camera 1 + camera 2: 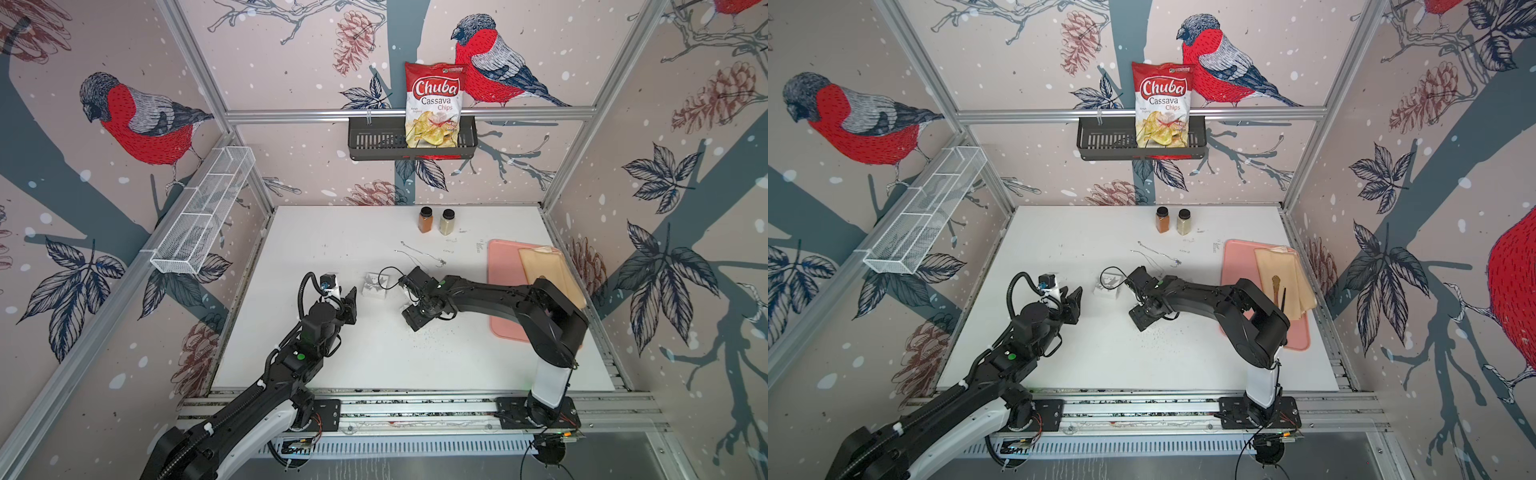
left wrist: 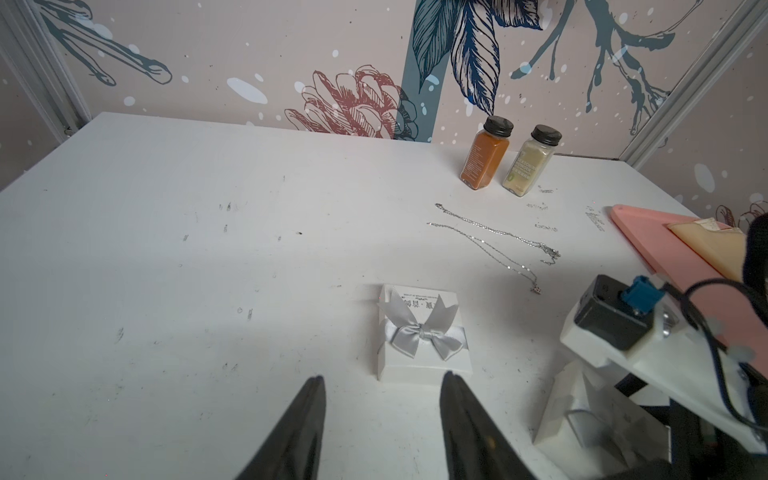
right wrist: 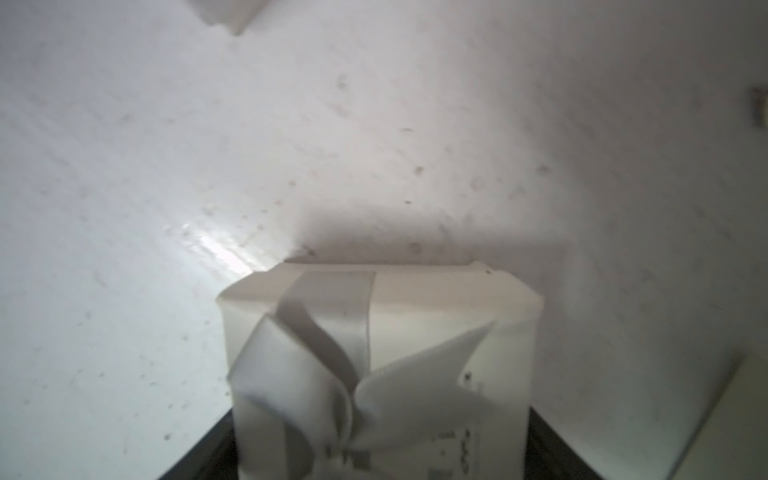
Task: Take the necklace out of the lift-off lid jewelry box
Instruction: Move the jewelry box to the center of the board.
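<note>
The necklace [image 2: 494, 239] is out of any box. It lies as a thin silver chain stretched loosely on the bare white table [image 1: 332, 353], between two spice jars at the back, one orange [image 2: 484, 153] and one pale [image 2: 528, 160], and the robot's two grippers nearer the front. Its small pendant end points toward the right arm. A closed-looking white box [image 2: 422, 336] with a grey satin bow stands flat on the table in front of the left gripper [image 2: 383, 376]. That gripper's two dark fingers are spread apart with nothing between them, their tips well above the table and well short of the box. The right gripper [image 3: 370, 449] has a second white box [image 3: 374, 332], ribboned and bowed like the other, sitting tilted between its fingers. The close view is blurred, so I cannot tell whether the fingers are pressing on it or only flanking it, nor whether this piece is a lid or a whole box. In both top views the two arms face each other across the bowed box on the table, left arm on one side, right arm on the other. Near the right arm a pink board [image 1: 503, 291] carries a folded tan cloth [image 1: 548, 270]. On the back wall a red bag of chips [image 1: 434, 104] stands in a black basket [image 1: 361, 141].
</note>
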You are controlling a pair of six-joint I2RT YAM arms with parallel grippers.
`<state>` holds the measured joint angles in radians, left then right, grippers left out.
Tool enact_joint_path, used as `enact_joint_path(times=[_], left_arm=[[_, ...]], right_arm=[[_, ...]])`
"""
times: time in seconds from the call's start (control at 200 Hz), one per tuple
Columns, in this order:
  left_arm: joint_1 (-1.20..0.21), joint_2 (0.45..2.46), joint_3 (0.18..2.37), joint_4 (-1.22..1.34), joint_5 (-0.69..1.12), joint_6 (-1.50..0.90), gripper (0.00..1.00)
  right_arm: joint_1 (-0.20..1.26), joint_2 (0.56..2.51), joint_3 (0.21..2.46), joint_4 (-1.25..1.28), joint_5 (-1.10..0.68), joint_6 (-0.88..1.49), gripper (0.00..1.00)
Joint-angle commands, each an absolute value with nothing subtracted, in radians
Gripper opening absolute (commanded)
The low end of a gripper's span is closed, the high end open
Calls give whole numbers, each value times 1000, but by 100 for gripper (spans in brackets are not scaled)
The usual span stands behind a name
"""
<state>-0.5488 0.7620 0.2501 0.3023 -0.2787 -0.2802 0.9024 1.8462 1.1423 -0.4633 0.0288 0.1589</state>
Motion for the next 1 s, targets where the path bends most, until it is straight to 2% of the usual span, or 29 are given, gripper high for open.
enact_joint_path(times=[0.0,0.335,0.71,0.996], left_arm=[[-546,771,262,302,-264,-266,50],[-545,772,267,293,-262,-262,51],[-542,787,270,305,-255,-258,52],[-514,835,296,313,-218,-265,52]], right_arm=[[862,1823,1120,-459,70,189,79],[767,1801,1115,-469,132,246,80],[751,1781,1112,-500,188,267,83],[774,1678,1155,-461,112,208,86]])
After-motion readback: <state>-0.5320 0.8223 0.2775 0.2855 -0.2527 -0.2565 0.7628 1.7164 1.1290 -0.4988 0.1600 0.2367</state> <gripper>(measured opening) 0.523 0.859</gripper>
